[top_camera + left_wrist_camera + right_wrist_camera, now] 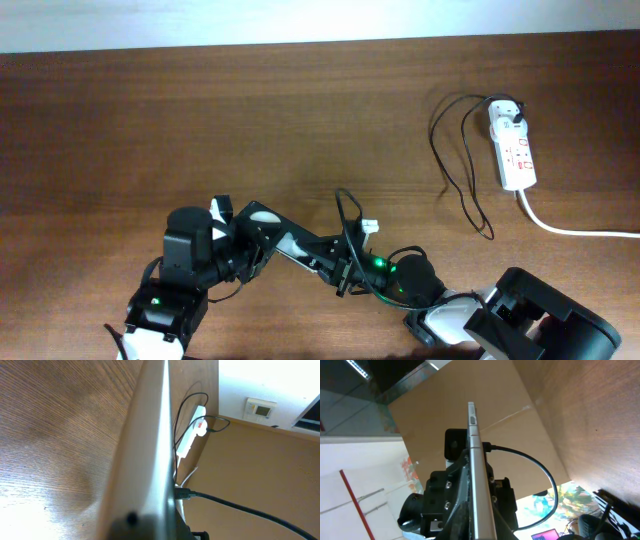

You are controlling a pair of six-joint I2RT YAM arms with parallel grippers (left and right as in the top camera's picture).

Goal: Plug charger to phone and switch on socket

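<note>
The phone (150, 435) is held on edge well above the table, silvery rim toward both wrist cameras; it also shows in the right wrist view (474, 460). My left gripper (146, 530) is shut on it from one end and my right gripper (476, 520) from the other. Overhead they meet low in the middle, left gripper (333, 262) and right gripper (374, 268). The charger cable lies away from the phone. Its black adapter (515, 115) is in the white socket (513, 150) at the far right.
The black cable (455, 165) lies in loose loops left of the power strip. The strip's thick white cord (570, 228) runs off to the right edge. The table's back edge is near the strip.
</note>
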